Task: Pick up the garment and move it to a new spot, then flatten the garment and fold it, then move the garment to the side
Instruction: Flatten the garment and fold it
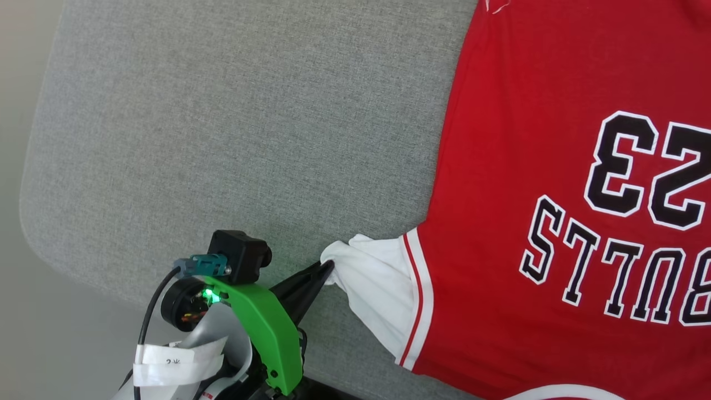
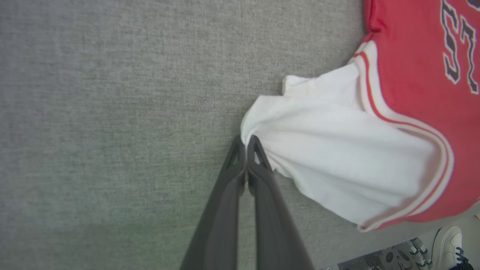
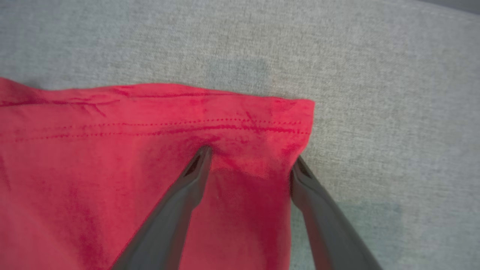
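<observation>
Surface: grey woven fabric covers the worktop (image 1: 222, 111); its rounded corner shows at the head view's left, with pale floor beyond.
Garment: the garment (image 1: 527, 139), red, lies spread on the right part of the worktop, chest side up.
Lettering: black, white-outlined lettering (image 1: 611, 266) and a large number, upside down to the head camera.
Sleeve: a white sleeve (image 1: 377, 289) with red-and-white striped trim at its seam points toward the worktop's bare left side; its outer end is gathered to a point.
Left gripper: the left gripper (image 1: 328, 266) has its fingers pressed together, pinching the gathered end of the sleeve; the cloth fans out from the tips in folds.
Left wrist: a green bracket (image 1: 266, 328) and a small black camera housing sit behind the fingers.
Right gripper: the right gripper (image 3: 251, 155) is spread wide over a corner of the red hem (image 3: 225, 125); one fingertip lies over the cloth, the other at the garment's side edge. Cannot tell whether the tips press the fabric.
Hem: double-stitched, lightly wrinkled at the corner, flat on the worktop.
Edge of scene: a white shoe (image 2: 448, 243) shows at the left wrist view's lower right corner, off the worktop.
</observation>
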